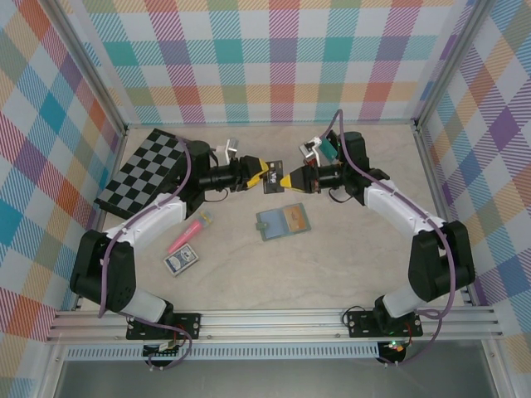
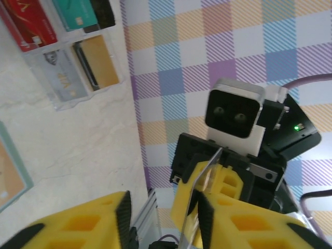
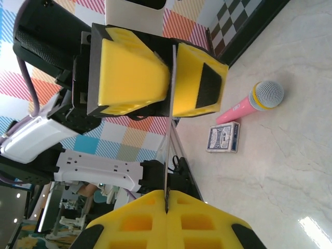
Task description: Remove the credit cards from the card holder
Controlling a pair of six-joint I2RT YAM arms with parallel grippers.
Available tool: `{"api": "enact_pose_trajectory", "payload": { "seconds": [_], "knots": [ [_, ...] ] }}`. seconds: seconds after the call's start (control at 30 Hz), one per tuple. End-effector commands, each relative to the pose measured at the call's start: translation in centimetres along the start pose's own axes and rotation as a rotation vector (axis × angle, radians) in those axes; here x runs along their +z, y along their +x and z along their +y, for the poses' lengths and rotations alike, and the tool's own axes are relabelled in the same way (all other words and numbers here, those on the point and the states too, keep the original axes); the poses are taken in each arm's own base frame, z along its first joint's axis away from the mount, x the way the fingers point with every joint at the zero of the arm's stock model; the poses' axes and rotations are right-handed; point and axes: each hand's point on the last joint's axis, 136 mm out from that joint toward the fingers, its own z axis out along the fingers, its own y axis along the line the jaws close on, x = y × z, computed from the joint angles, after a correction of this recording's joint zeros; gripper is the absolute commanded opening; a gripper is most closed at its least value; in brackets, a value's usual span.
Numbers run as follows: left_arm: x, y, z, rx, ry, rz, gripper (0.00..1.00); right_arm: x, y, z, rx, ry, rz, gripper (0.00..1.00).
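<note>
One thin dark credit card (image 1: pixel 272 184): mid-air between both jaws
Right jaws: clamped on it
Left jaws: parted, loose around it
Grey-green bifold card holder (image 1: pixel 283 222): flat on the surface (image 1: pixel 348 249)

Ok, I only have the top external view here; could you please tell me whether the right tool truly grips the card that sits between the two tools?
Observer: Yes; in the right wrist view the right tool is shut on the card, seen edge-on there.
Operator: Thank you. Is the left tool gripping it too?
Observer: It has a finger on each side of the card, but it is not clamping it.
Operator: Are any other cards already out?
Observer: The left wrist view shows a clear tray holding a red card, a teal card and a gold card.
</note>
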Motion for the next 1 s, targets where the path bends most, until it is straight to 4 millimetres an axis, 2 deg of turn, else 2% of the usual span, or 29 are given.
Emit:
{"api": "enact_pose_trajectory", "payload": {
  "seconds": [0.0,0.17,0.27,0.33,0.43,0.7,0.8,0.9,0.97],
  "knots": [
    [0.3,0.3,-1.8,0.042,0.091,0.019,0.30,0.1,-0.5,1.0,-0.038,-0.062,0.008,0.00],
    [0.4,0.4,-2.6,0.054,0.107,0.009,0.15,0.1,-1.0,0.9,-0.022,-0.051,-0.021,0.02],
    [0.3,-0.3,-2.8,0.002,0.097,-0.046,0.00,0.0,-2.1,-0.1,0.049,-0.008,-0.137,0.25],
    [0.3,-0.4,-3.1,-0.015,0.091,-0.080,0.00,0.4,-2.4,0.2,0.099,-0.034,-0.177,0.34],
    [0.0,-0.6,-3.7,-0.009,0.079,-0.124,0.00,1.4,-2.3,0.2,0.139,-0.004,-0.224,0.39],
    [0.0,-1.2,-2.6,-0.048,0.051,-0.191,0.00,1.2,-3.1,1.3,0.171,-0.063,-0.321,0.32],
    [0.1,-1.3,-2.2,-0.058,0.041,-0.195,0.00,1.0,-3.3,1.5,0.165,-0.061,-0.340,0.26],
    [0.0,-1.2,-1.8,-0.063,0.034,-0.202,0.00,0.8,-3.6,1.6,0.144,-0.042,-0.352,0.15],
    [-0.1,-1.1,-1.6,-0.067,0.026,-0.208,0.00,0.8,-3.2,0.9,0.164,-0.003,-0.345,0.11]
  ]
}}
